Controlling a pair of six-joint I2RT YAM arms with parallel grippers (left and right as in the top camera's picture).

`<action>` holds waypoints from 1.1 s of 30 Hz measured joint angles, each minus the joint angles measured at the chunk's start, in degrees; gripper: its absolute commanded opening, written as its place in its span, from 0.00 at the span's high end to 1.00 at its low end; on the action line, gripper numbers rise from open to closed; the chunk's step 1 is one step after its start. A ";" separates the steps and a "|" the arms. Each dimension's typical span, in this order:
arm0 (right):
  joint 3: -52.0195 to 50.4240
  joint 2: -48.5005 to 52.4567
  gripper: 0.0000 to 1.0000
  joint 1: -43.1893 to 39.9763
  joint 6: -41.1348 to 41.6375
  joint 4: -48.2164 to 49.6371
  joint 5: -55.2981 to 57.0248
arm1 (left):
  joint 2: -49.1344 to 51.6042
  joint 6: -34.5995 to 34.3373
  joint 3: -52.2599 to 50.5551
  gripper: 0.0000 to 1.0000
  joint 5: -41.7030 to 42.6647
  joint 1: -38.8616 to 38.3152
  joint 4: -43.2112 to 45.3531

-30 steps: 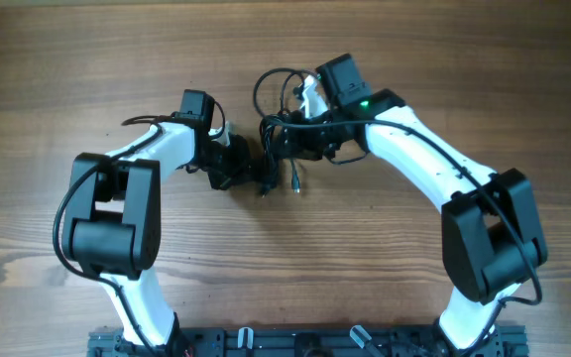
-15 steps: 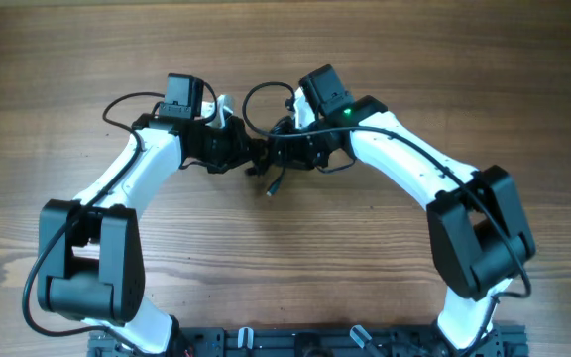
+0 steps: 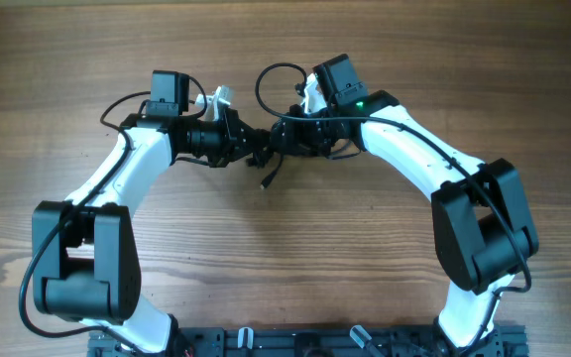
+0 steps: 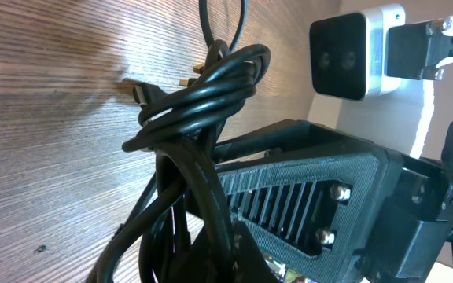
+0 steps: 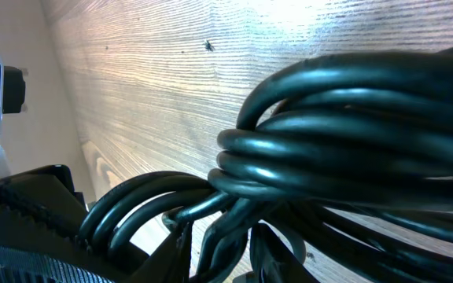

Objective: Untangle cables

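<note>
Over the wooden table point(image 3: 285, 283), left pincer point(image 3: 250, 152) clenches the cables point(image 4: 203, 94); right pincer point(image 3: 280, 140) at them, grip unclear.

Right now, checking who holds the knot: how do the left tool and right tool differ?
The left tool reaches the cables from the left, the right tool from the right. The left tool is shut on them; the right tool's jaws are part open with cable between them. A loose loop arcs up beside the right tool, not the left tool. Both meet at one knot.
</note>
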 measured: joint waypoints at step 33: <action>-0.37 -2.67 0.95 -8.13 -13.55 -8.74 -4.04 | 4.00 -10.47 -0.52 0.96 13.11 0.74 11.72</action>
